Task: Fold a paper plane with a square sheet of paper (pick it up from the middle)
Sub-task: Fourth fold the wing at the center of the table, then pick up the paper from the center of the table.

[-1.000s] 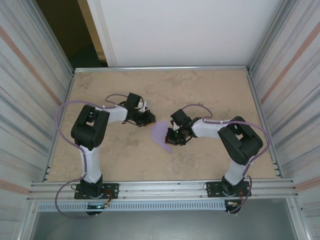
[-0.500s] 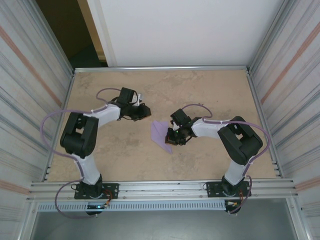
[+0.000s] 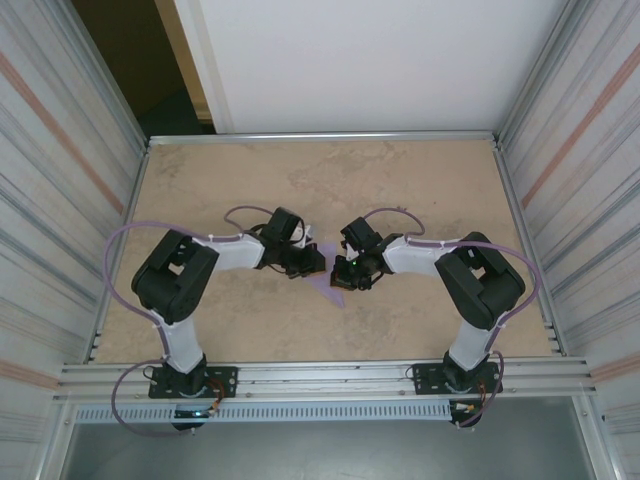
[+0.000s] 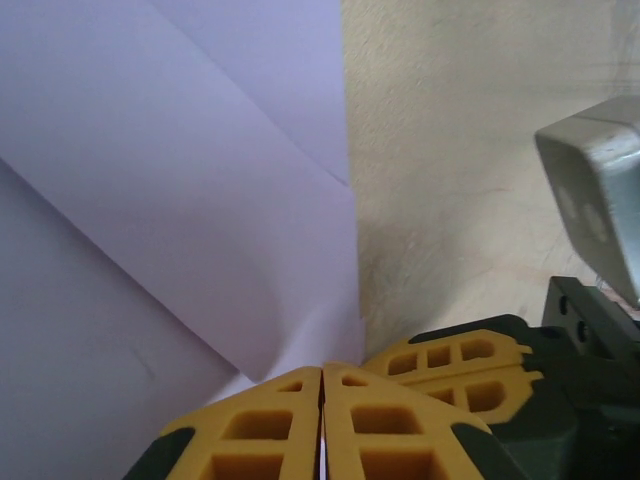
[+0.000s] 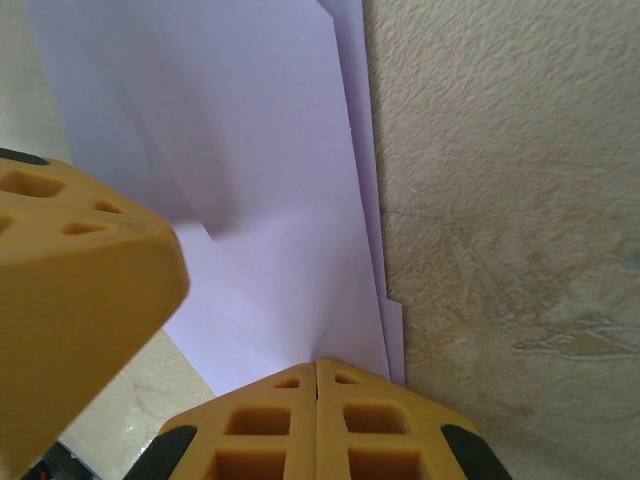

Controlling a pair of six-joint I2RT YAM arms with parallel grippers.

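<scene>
Count: one lavender sheet of paper (image 3: 335, 295), two arms, two tools, one table (image 3: 400, 180).

Sheet: it lies on the table near the middle, between the two tools and largely covered by them in the top view, where a pointed purple corner shows toward the near edge. The wrist views show it folded, with overlapping layers, straight diagonal creases and one long straight edge against the bare table surface.

Left tool (image 3: 318, 264): the arm reaches in from the left. In its wrist view the left tool (image 4: 322, 372) has its yellow fingers (image 4: 260, 420) pressed together with no gap, tips at the edge of the sheet (image 4: 150, 200). Whether paper is nipped between them cannot be told.

Right tool (image 3: 339, 279): the arm reaches in from the right. In its wrist view the right tool (image 5: 317, 365) is likewise closed tight, tips meeting the sheet (image 5: 260, 180) at its lower edge. A grip on the paper cannot be confirmed.

Relation: the two tools stand just beside each other over the sheet, each one's yellow finger visible in the other's wrist view.
</scene>
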